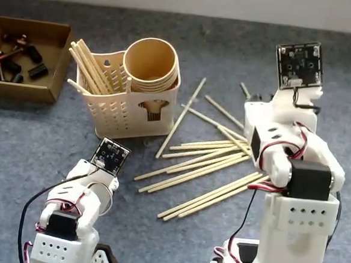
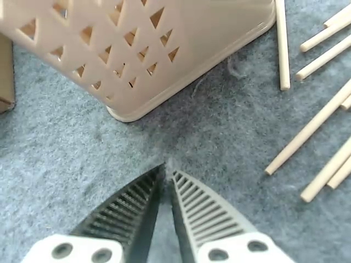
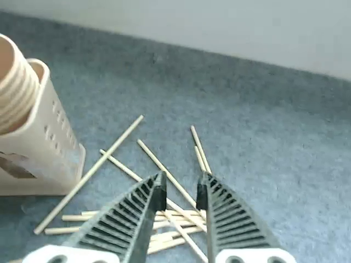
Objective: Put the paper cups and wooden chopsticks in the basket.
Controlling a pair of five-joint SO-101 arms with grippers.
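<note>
A cream plastic basket point(image 1: 135, 107) stands on the grey carpet with a stack of paper cups point(image 1: 151, 62) and several wooden chopsticks point(image 1: 88, 68) in it. Many loose chopsticks point(image 1: 200, 163) lie scattered to its right. My left gripper point(image 2: 166, 171) is shut and empty, low over the carpet just in front of a corner of the basket point(image 2: 137, 49). My right gripper point(image 3: 181, 183) is open and empty, raised over the far side of the loose chopsticks point(image 3: 164, 167), with the basket point(image 3: 52, 142) and cups point(image 3: 13, 87) off to one side.
A cardboard box point(image 1: 54, 60) with dark small parts sits at the far left of the carpet. The left arm point(image 1: 80, 203) stands at the front left and the right arm point(image 1: 293, 170) at the front right. A pale wall runs behind the carpet.
</note>
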